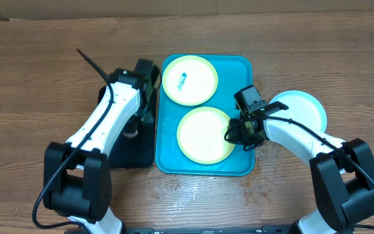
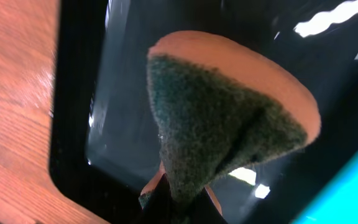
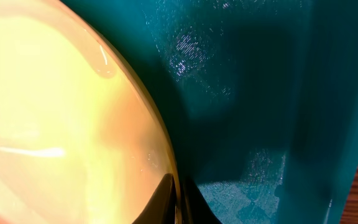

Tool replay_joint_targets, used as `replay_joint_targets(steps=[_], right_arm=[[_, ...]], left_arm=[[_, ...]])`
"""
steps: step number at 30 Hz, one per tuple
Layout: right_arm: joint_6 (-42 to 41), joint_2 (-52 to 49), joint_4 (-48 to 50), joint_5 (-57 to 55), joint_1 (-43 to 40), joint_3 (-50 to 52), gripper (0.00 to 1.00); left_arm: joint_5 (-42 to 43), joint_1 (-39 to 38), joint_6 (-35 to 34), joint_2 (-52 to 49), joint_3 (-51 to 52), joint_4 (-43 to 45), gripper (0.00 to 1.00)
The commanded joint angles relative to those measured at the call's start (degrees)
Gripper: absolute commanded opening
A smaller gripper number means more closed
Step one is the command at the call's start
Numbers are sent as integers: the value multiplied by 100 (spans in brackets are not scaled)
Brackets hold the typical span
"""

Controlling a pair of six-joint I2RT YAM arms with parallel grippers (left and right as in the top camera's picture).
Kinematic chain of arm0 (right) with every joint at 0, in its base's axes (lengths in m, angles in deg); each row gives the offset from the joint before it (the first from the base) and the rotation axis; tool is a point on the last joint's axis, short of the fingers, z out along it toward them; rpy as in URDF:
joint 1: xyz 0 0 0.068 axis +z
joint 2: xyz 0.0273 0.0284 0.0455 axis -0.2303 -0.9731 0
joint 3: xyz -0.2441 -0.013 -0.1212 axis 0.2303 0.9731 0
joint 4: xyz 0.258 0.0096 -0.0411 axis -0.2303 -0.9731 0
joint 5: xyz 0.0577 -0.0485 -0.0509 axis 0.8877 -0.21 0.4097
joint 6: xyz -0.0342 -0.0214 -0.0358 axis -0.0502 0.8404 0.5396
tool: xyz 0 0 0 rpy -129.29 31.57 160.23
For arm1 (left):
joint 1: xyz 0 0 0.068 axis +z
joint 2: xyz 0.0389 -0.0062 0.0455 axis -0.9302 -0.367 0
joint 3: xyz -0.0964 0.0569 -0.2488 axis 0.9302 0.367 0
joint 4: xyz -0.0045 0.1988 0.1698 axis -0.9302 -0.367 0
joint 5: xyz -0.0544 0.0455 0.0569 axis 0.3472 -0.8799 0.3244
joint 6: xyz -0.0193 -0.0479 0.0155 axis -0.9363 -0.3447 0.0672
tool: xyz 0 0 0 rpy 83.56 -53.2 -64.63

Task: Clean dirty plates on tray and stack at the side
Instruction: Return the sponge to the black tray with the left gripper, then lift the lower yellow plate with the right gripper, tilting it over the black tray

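Two pale yellow-green plates lie on the turquoise tray (image 1: pixel 239 71). The far plate (image 1: pixel 189 79) has a small dark-blue smear. The near plate (image 1: pixel 204 134) looks clean. My right gripper (image 1: pixel 234 134) is shut on the near plate's right rim, one finger on each side of the rim (image 3: pixel 178 198). The pale cyan plate (image 1: pixel 300 108) lies on the wood tabletop right of the tray. My left gripper (image 2: pixel 178 202) is shut on a sponge (image 2: pixel 222 118) with a dark-green scouring face and an orange back. It holds the sponge over the black tub (image 2: pixel 79 124).
The black tub (image 1: pixel 135 146) stands against the tray's left side, mostly under my left arm. The tray floor (image 3: pixel 253 93) is wet and glistening. Water drops lie on the wood (image 1: pixel 193 188) in front of the tray. Cardboard runs along the table's far edge.
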Motion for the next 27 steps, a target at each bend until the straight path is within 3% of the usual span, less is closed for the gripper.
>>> replay_joint_targets(steps=[1, 5, 6, 7, 9, 14, 22, 27], right_arm=[[39, -188, -57, -382, -24, 96, 4], [39, -184, -70, -380, -24, 85, 4], [39, -166, -116, -380, -24, 61, 4], [42, -136, -192, -378, -24, 20, 4], [44, 92, -522, -382, -24, -173, 4], [109, 743, -1021, -466, -17, -616, 4], [365, 1189, -1266, -610, 317, -1657, 4], [365, 1130, -286, -1384, 1180, -1762, 4]], left_arm=[[365, 221, 203, 11, 105, 87, 4], [787, 372, 540, 116, -122, 37, 5], [874, 402, 614, 160, -192, 13, 10], [990, 433, 693, 229, -282, -31, 17], [1182, 494, 813, 496, -560, -184, 45], [1366, 629, 1010, 1292, -1019, -426, 65], [1495, 745, 1128, 2638, -1545, -763, 88], [1690, 745, 1147, 3403, -1558, -756, 96]])
